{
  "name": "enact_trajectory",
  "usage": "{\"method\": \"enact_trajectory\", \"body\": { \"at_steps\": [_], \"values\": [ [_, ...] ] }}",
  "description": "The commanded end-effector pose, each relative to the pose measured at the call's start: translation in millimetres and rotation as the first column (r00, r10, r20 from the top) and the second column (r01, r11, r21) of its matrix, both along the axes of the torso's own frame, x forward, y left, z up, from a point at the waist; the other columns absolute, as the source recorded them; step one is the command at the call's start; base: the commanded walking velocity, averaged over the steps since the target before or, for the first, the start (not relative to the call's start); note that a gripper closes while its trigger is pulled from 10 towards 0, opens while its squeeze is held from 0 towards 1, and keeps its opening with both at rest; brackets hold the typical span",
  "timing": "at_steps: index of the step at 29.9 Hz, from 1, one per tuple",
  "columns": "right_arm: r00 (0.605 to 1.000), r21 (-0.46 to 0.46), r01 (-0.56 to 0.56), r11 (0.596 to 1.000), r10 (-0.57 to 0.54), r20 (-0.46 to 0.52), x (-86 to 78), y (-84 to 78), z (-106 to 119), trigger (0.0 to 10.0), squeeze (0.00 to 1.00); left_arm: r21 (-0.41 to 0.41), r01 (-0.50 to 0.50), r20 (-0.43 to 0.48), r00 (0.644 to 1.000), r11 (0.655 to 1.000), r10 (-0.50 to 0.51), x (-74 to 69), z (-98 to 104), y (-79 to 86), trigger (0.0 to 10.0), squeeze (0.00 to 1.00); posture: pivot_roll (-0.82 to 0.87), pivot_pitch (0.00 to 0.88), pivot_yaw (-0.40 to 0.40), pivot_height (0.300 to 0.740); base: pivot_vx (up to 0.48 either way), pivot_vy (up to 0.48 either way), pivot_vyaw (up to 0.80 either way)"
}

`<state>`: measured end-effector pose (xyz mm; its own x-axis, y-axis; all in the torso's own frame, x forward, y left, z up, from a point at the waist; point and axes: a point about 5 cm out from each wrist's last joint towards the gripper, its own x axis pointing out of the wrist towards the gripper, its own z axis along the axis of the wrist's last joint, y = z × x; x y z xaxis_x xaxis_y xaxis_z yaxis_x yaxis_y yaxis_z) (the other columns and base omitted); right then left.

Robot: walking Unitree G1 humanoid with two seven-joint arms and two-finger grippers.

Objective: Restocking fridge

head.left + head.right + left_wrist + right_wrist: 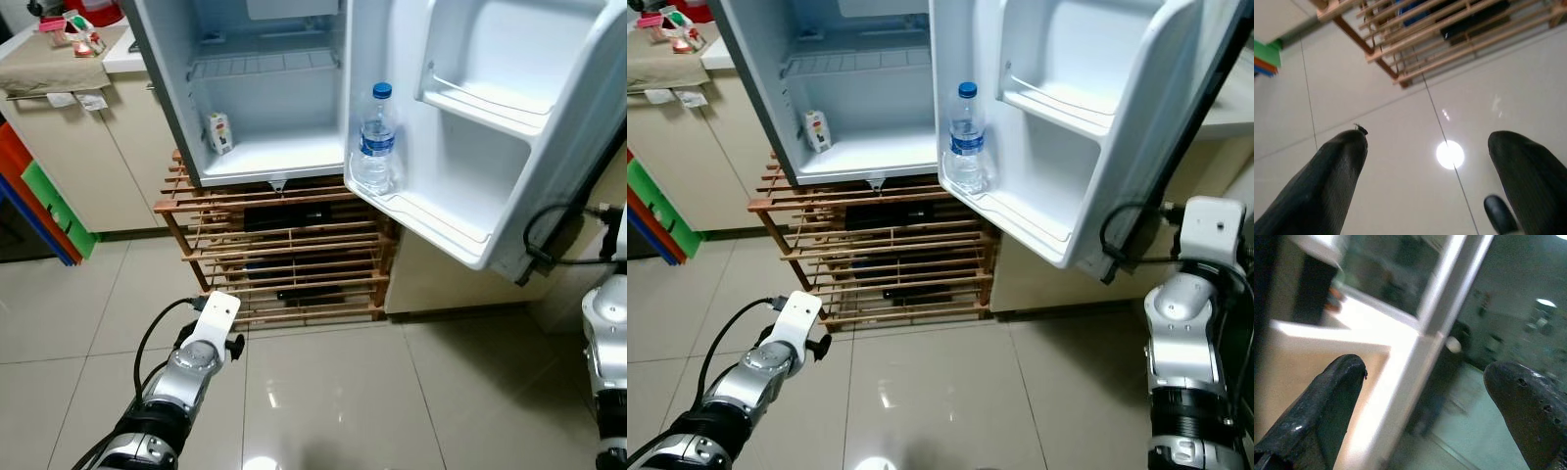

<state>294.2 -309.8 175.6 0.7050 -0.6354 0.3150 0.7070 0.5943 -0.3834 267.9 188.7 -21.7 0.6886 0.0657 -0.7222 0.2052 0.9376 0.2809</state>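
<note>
A small white fridge [284, 147] stands open on a slatted wooden rack [284, 255] over a glossy pale tiled floor [343, 392]; its white door [490, 127] swings wide toward the robot's right. A clear plastic water bottle with a blue cap and blue label [376, 137] stands upright in the door's lowest shelf, at the end nearest the hinge; a small white carton [218, 132] stands on the fridge's floor by its left wall, under a wire shelf [265, 65]. To the left is a beige cabinet [88, 157] with a folded cloth [54, 70] on top. The left gripper [1427, 166] hangs low above the tiles in front of the rack, its black fingers [1327, 181] spread apart and holding nothing; the right gripper [1425, 396] is raised beside the door's outer edge, its fingers [1327, 401] likewise spread and empty.
</note>
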Motion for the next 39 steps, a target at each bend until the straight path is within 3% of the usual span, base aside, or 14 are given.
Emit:
{"method": "enact_trajectory", "body": {
  "at_steps": [1, 6, 12, 14, 16, 17, 19, 26, 28, 30, 31, 32, 34, 39],
  "values": [
    [0.996, 0.049, -0.080, 0.996, 0.078, 0.044, 6.9, 8.5, 8, 10.0, 0.11, 0.025, 0.023, 0.004, 1.000, 0.999, -0.023, 5.5, 3, 1.8, 10.0, 0.00, -0.19, 0.000, 0.072, 0.740, 0.000, 0.000, 0.00],
    [0.958, 0.187, -0.284, 0.940, 0.270, 0.098, 18.1, 31.6, 11, 10.0, 0.08, 0.063, 0.047, -0.037, 0.998, 0.997, -0.045, -0.9, -5, 6.2, 10.0, 0.00, -0.21, 0.000, 0.082, 0.740, 0.000, 0.000, 0.00],
    [0.829, 0.301, -0.559, 0.773, 0.534, 0.167, 17.3, 72.1, 16, 10.0, 0.08, 0.078, 0.070, -0.105, 0.993, 0.994, -0.062, -13.5, -16, 12.4, 10.0, 0.00, -0.22, 0.000, 0.085, 0.740, 0.000, 0.000, 0.00],
    [0.689, 0.357, -0.712, 0.605, 0.701, 0.185, 10.6, 101.2, 16, 10.0, 0.09, 0.076, 0.086, -0.139, 0.987, 0.993, -0.075, -21.5, -23, 14.3, 10.0, 0.00, -0.22, 0.000, 0.084, 0.740, 0.000, 0.000, 0.00],
    [0.618, 0.381, -0.763, 0.522, 0.761, 0.195, 6.6, 113.0, 16, 10.0, 0.09, 0.076, 0.091, -0.151, 0.985, 0.993, -0.079, -24.6, -25, 14.9, 10.0, 0.00, -0.22, 0.000, 0.084, 0.740, 0.000, 0.000, 0.00],
    [0.351, 0.465, -0.856, 0.225, 0.914, 0.204, -15.6, 149.6, 14, 10.0, 0.09, 0.064, 0.114, -0.200, 0.975, 0.991, -0.099, -36.4, -34, 13.8, 10.0, 0.00, -0.22, 0.000, 0.084, 0.740, 0.000, 0.000, 0.00],
    [0.223, 0.501, -0.861, 0.085, 0.949, 0.222, -30.3, 162.4, 12, 10.0, 0.08, 0.056, 0.133, -0.232, 0.966, 0.990, -0.116, -44.6, -40, 11.2, 10.0, 0.00, -0.23, 0.000, 0.085, 0.740, 0.000, 0.000, 0.00],
    [0.433, 0.519, -0.808, 0.278, 0.877, 0.206, -14.3, 129.8, 4, 10.0, 0.09, 0.053, 0.143, -0.233, 0.964, 0.988, -0.127, -47.7, -43, 6.0, 10.0, 0.00, -0.22, 0.000, 0.083, 0.740, 0.000, 0.000, 0.00],
    [0.558, 0.516, -0.750, 0.415, 0.815, 0.157, -9.8, 113.9, 2, 10.0, 0.08, 0.051, 0.146, -0.210, 0.969, 0.988, -0.132, -44.2, -41, 3.3, 10.0, 0.00, -0.22, 0.000, 0.082, 0.740, 0.000, 0.000, 0.00],
    [0.590, 0.514, -0.729, 0.452, 0.796, 0.137, -8.8, 110.2, 0, 10.0, 0.08, 0.052, 0.149, -0.206, 0.969, 0.987, -0.136, -43.4, -41, 2.7, 10.0, 0.00, -0.22, 0.000, 0.082, 0.740, 0.000, 0.000, 0.00],
    [0.691, 0.493, -0.653, 0.576, 0.719, 0.076, -6.3, 99.0, -8, 10.0, 0.07, 0.049, 0.159, -0.187, 0.971, 0.986, -0.147, -40.6, -40, -0.7, 10.0, 0.00, -0.21, 0.000, 0.079, 0.740, 0.000, 0.000, 0.00],
    [0.691, 0.493, -0.653, 0.576, 0.719, 0.076, -6.3, 99.0, -8, 10.0, 0.07, 0.049, 0.159, -0.187, 0.971, 0.986, -0.147, -40.6, -40, -0.7, 10.0, 0.00, -0.21, 0.000, 0.079, 0.740, 0.000, 0.000, 0.00],
    [0.795, 0.439, -0.552, 0.709, 0.607, 0.021, -6.1, 87.1, -19, 10.0, 0.07, 0.016, 0.137, -0.132, 0.982, 0.990, -0.134, -32.1, -35, -7.5, 10.0, 0.00, -0.20, 0.000, 0.076, 0.740, 0.000, 0.000, 0.00],
    [0.837, 0.383, -0.506, 0.773, 0.547, 0.002, -7.6, 89.0, -30, 10.0, 0.07, -0.194, 0.028, 0.128, 0.992, 0.981, -0.003, 1.0, -7, -12.1, 10.0, 0.00, -0.19, 0.000, 0.063, 0.740, 0.000, 0.000, 0.00]
  ]
}}
